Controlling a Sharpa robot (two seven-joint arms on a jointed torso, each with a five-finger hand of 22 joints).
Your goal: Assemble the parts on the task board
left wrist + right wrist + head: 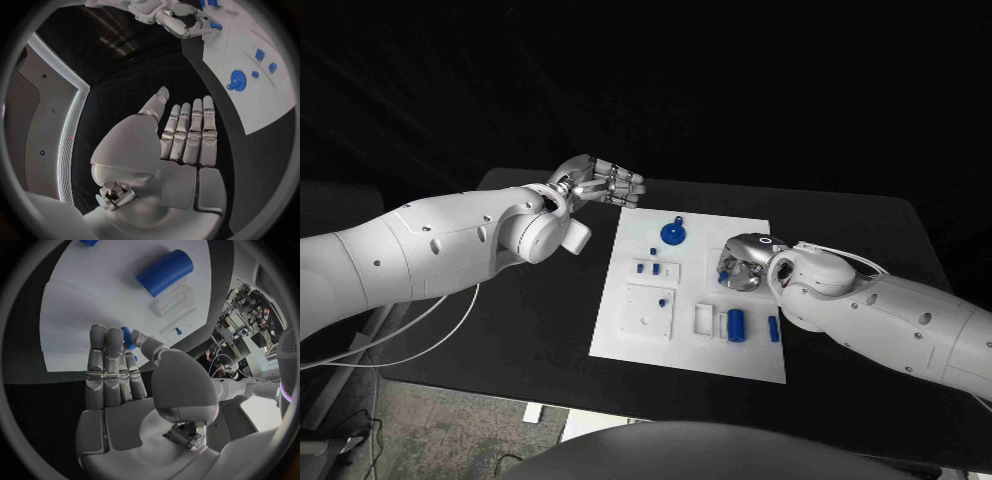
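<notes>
The white task board lies in the middle of the black table. On it are a round blue part with a loop, small blue pegs, a blue cylinder and a short blue piece. My right hand rests over the board's right middle and pinches a small blue part between thumb and a finger. The cylinder lies beyond its fingertips. My left hand hovers off the board's far left corner, fingers straight, holding nothing.
White recessed blocks and a slot frame sit on the board's near half. A cable hangs off the table's left edge. Bare black table surrounds the board.
</notes>
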